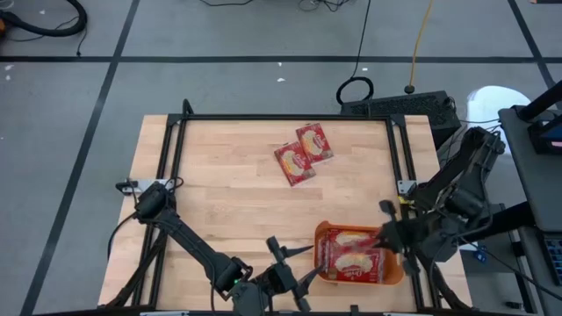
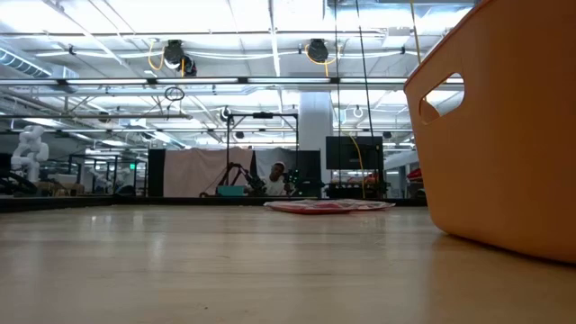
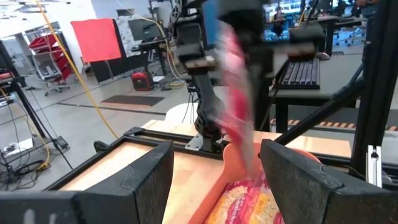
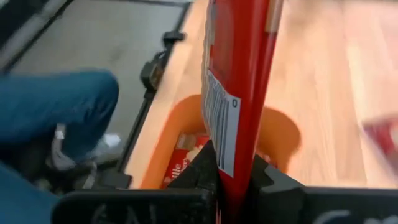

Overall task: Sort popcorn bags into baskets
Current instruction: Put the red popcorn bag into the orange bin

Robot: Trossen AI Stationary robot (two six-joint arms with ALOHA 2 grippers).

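Right wrist view: right gripper (image 4: 233,180) pinched tight on an upright popcorn bag (image 4: 239,74), directly over the orange basket (image 1: 397,270), which holds more bags. Left gripper (image 1: 294,279) waits spread wide and empty beside the basket; two bags (image 1: 303,152) lie together on the table (image 1: 219,202).

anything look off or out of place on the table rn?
Nothing stands out. Two popcorn bags lie flat, overlapping slightly, at mid-table. The orange basket sits upright with packets inside. The right gripper holds another packet on edge above the basket; the left gripper is open beside it.
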